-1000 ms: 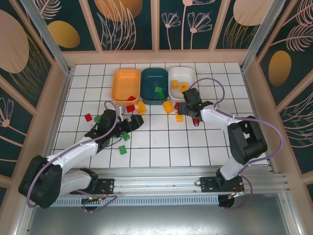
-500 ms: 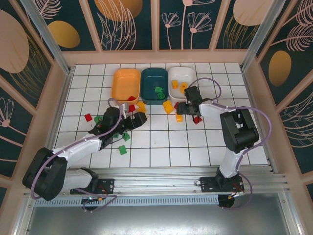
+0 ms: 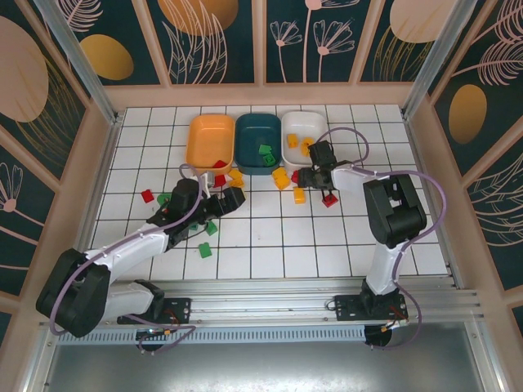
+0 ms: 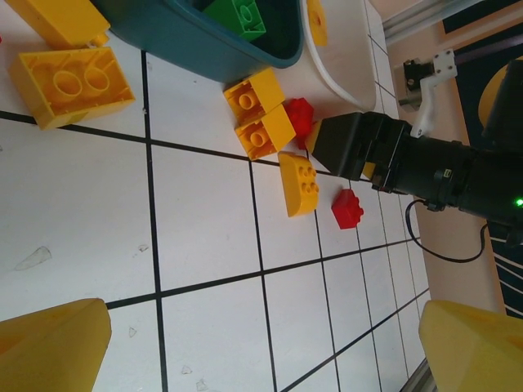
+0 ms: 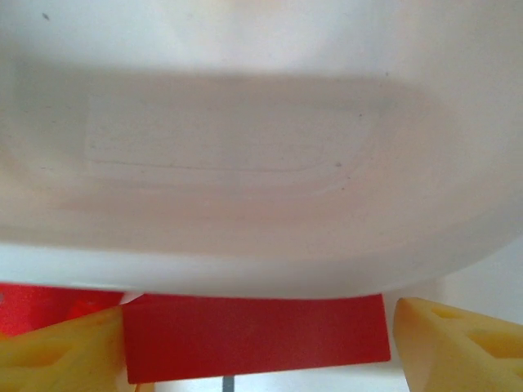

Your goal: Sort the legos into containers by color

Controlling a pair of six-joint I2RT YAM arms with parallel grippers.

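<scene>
Right gripper [image 5: 253,347]: fingers bracketed a red brick [image 5: 253,327] on the tile, hard against the near wall of the white tray [image 5: 261,122]. One finger touched the brick and a sliver of tile showed at the other. Clamped or not, I could not tell. Left gripper [image 4: 261,331]: jaws wide apart, nothing between them, well above bare tile.

Risks, as judged:
- The brick sat so close to the wall that closing or lifting could shove the tray or catch its lip.
- The hold looked shallow, so the brick might twist out.
- Red appeared to belong in the orange tray [image 3: 204,135], past the teal tray [image 3: 258,135]. That path ran toward the left arm, so a clash was possible.

Views: the right wrist gave the finger-to-brick contact but little of its neighbours. The left wrist showed yellow bricks [image 4: 261,114] just beside the red brick, liable to be knocked, and a second red brick [image 4: 347,208] lying apart. The top view alone gave all three trays.
</scene>
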